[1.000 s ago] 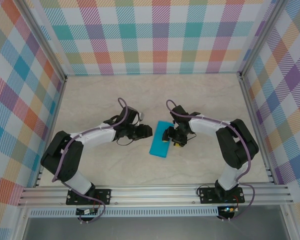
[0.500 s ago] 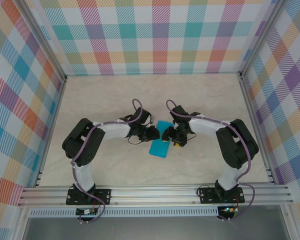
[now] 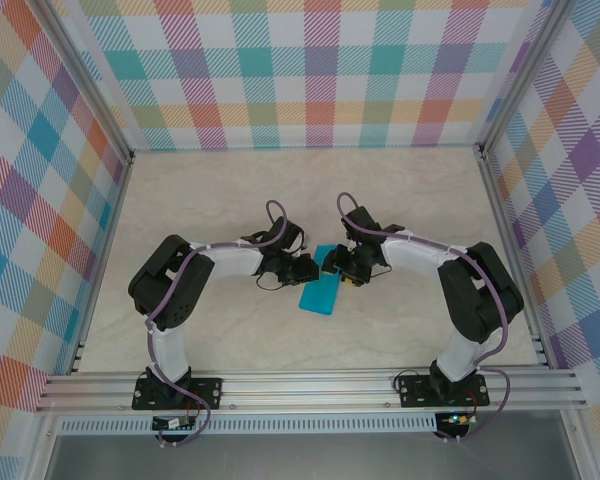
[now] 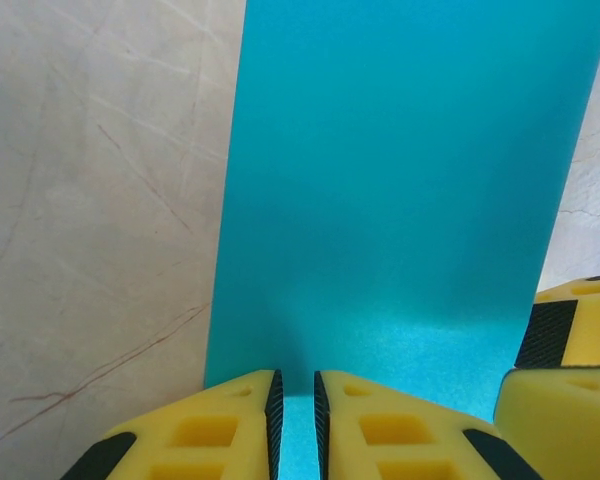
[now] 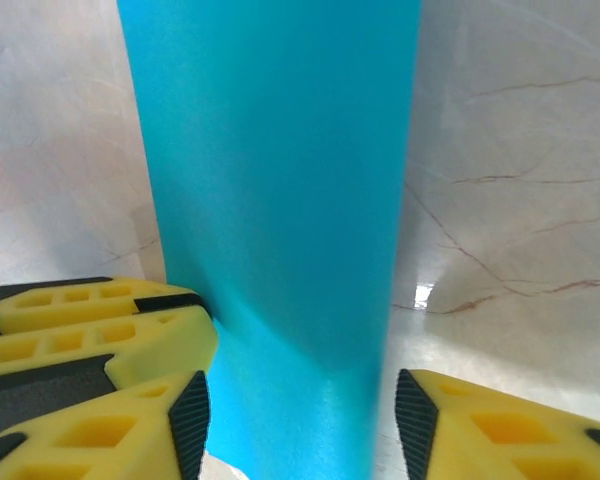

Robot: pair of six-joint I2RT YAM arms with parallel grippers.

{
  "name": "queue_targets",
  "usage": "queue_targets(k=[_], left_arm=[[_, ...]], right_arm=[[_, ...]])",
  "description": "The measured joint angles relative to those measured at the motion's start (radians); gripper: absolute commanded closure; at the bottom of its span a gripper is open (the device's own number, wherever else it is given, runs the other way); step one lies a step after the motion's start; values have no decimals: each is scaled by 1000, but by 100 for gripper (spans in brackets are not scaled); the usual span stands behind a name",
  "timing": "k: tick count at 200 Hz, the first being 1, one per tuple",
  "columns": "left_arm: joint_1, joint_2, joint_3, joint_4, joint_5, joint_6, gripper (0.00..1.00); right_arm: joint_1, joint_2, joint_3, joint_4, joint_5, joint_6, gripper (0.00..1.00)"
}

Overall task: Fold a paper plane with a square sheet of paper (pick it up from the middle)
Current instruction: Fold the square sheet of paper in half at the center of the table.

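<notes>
Pale beige marbled tabletop [image 3: 400, 200] fills a bay enclosed by bright plaid cloth walls [image 3: 310, 80] on the far, left and right sides, with a silver aluminium rail [image 3: 310, 385] along the near edge. A thin bright cyan-blue sheet of paper [image 3: 320, 295] lies at the middle of the table as a narrow oblong, tilted so its far end leans right, its long edges straight and sharp. Wide bare tabletop lies between it and all three walls, and a narrower band between it and the near rail. The left arm [image 3: 220, 262] rises from its base at the near rail, bends at a raised elbow on the left and reaches right to the sheet's far end. The right arm [image 3: 420, 250] mirrors it from the other side, so the two wrists meet just beside each other. The left gripper [image 3: 304, 268] has its yellow fingers [image 4: 220, 430] drawn almost together, with a thin slit of blue between them; I cannot tell whether they pinch the paper. The right gripper [image 3: 336, 264] is spread, its black-padded fingers [image 5: 190, 420] spanning less than the sheet's width, one over the sheet and one just outside its right long edge.
</notes>
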Motion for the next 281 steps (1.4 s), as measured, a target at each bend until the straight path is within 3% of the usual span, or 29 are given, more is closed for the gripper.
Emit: queue_targets(k=[64, 101, 143, 281], left_arm=[[-2, -76, -7, -8, -44, 9, 66], [-3, -235, -14, -35, -150, 23, 66], [-3, -267, -39, -48, -227, 23, 66], [-3, -267, -61, -61, -256, 23, 67]], right_arm=[[0, 27, -11, -21, 51, 1, 57], [-1, 37, -10, -22, 59, -11, 56], [-2, 41, -4, -30, 59, -22, 55], [-2, 66, 31, -76, 66, -64, 54]])
